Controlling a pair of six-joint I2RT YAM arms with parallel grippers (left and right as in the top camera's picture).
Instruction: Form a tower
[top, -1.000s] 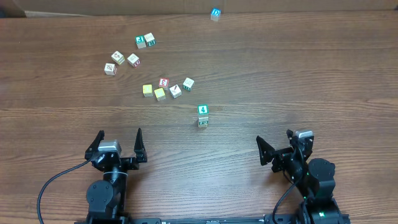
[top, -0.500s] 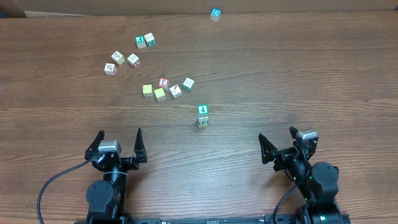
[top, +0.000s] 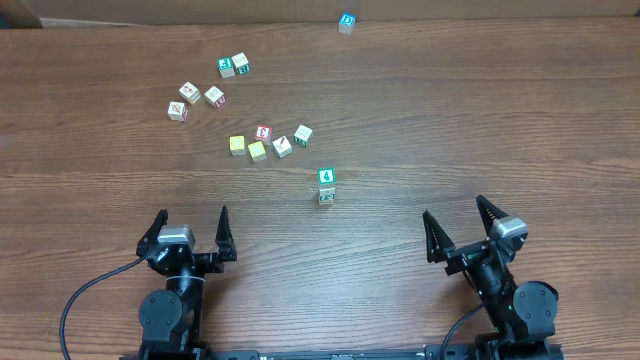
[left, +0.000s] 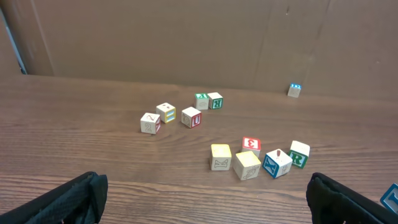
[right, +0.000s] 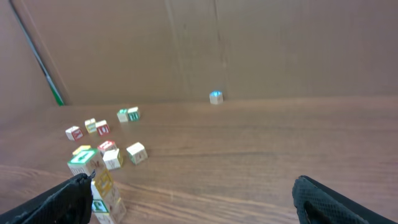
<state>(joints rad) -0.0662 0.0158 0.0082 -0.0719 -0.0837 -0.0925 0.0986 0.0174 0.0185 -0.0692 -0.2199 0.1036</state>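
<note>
The tower (top: 326, 186) is a short stack of small wooden cubes near the table's middle, topped by a white cube with a green "4". In the right wrist view the tower (right: 92, 182) shows at the lower left, just beyond my left fingertip (right: 69, 198). My right gripper (top: 454, 210) stands open and empty to the right of the stack and nearer the front edge. My left gripper (top: 192, 214) is open and empty at the front left, well away from the stack. Only wood grain lies between the fingers of the right gripper (right: 189, 202) and the left gripper (left: 205, 202).
Loose cubes lie behind the tower: a cluster with two yellow cubes (top: 247, 147) and a red-edged one (top: 263, 132), and a farther group at the back left (top: 210, 85). A single blue cube (top: 346, 22) sits by the brown back wall (right: 249, 43).
My right arm has risen and turned, its open fingers now farther from the tower. The left arm and the cubes have not moved.
</note>
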